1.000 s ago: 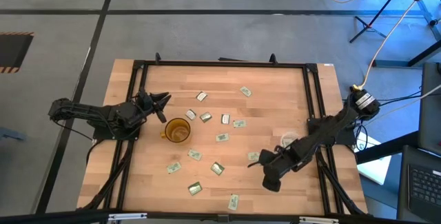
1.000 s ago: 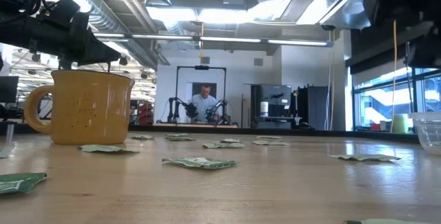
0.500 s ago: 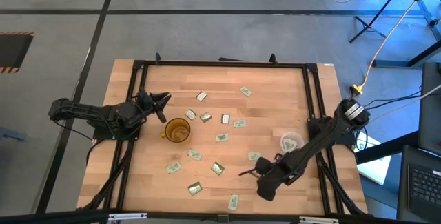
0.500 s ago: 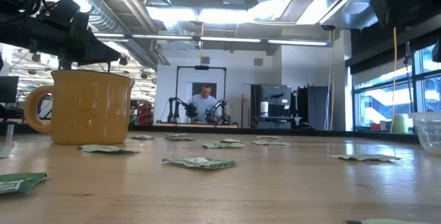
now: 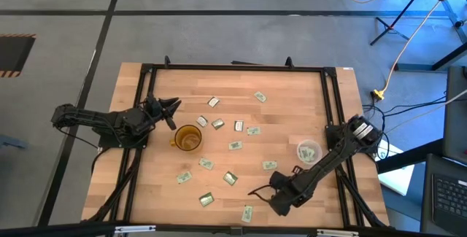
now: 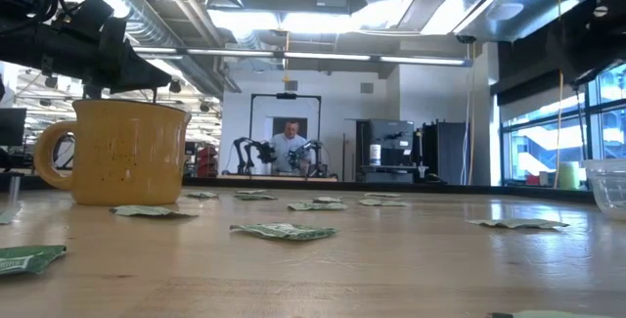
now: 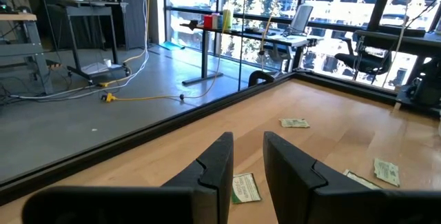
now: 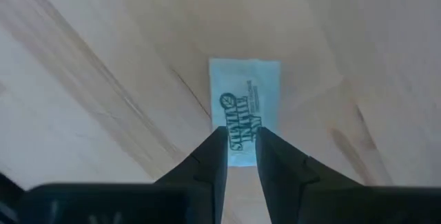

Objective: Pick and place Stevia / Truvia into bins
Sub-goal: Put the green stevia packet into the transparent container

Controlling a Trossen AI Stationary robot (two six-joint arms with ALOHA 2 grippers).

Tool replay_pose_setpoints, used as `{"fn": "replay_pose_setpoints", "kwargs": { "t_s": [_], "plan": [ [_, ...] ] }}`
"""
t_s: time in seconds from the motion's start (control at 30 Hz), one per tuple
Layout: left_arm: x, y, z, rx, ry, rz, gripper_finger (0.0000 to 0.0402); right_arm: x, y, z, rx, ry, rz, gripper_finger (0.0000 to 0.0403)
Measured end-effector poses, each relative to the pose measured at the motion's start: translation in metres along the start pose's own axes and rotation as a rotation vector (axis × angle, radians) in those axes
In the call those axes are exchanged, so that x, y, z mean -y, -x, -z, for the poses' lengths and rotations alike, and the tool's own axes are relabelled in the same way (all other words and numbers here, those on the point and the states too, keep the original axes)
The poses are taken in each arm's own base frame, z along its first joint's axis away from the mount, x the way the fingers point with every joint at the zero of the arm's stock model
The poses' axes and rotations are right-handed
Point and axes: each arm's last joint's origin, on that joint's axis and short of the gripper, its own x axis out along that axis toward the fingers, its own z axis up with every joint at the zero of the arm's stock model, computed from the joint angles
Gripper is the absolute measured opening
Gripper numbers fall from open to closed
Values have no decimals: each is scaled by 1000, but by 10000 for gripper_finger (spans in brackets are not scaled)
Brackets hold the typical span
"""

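Several green-and-white Stevia / Truvia sachets point(image 5: 235, 145) lie flat and scattered across the wooden table. The amber mug point(image 5: 188, 138) stands left of centre, and the clear cup point(image 5: 309, 151) stands toward the right. My right gripper point(image 5: 288, 190) points down near the front edge. Its fingers point(image 8: 213, 148) are narrowly open just above one end of a sachet point(image 8: 244, 93), probably one hidden beneath the gripper. My left gripper point(image 5: 175, 109) waits level by the left rail beyond the mug, slightly open point(image 7: 248, 141), nothing between its fingers.
Black frame rails point(image 5: 233, 68) border the table on all sides. In the low view the mug point(image 6: 127, 152) stands at left, sachets point(image 6: 282, 230) lie in the middle and the clear cup point(image 6: 608, 186) is at the right edge. A person point(image 6: 290, 147) sits far behind the table.
My right gripper has swung toward the table's near edge and a little left, sinking and tipping further downward. The arm has moved off the clear cup, which now shows fully. The sachets, the cups and my left arm have stayed put.
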Motion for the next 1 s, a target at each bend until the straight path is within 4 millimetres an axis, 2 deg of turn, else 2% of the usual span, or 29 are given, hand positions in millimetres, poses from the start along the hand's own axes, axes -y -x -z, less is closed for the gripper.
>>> {"fn": "replay_pose_setpoints", "kwargs": {
  "t_s": [0.23, 0.43, 0.67, 0.8, 1.0],
  "plan": [
    [0, 0, 0, 0, 0, 0, 75, 0, -1, 1, -1, 4, -5, 81],
    [0, 0, 0, 0, 0, 0, 75, 3, -12, 4, -26, 9, -28, 77],
    [0, 0, 0, 0, 0, 0, 75, 8, -17, 6, -47, 18, -17, 33],
    [0, 0, 0, 0, 0, 0, 75, 9, -18, 6, -48, 31, -17, 7],
    [0, 0, 0, 0, 0, 0, 75, 7, -4, 6, -20, 58, -45, 17]
  ]
}}
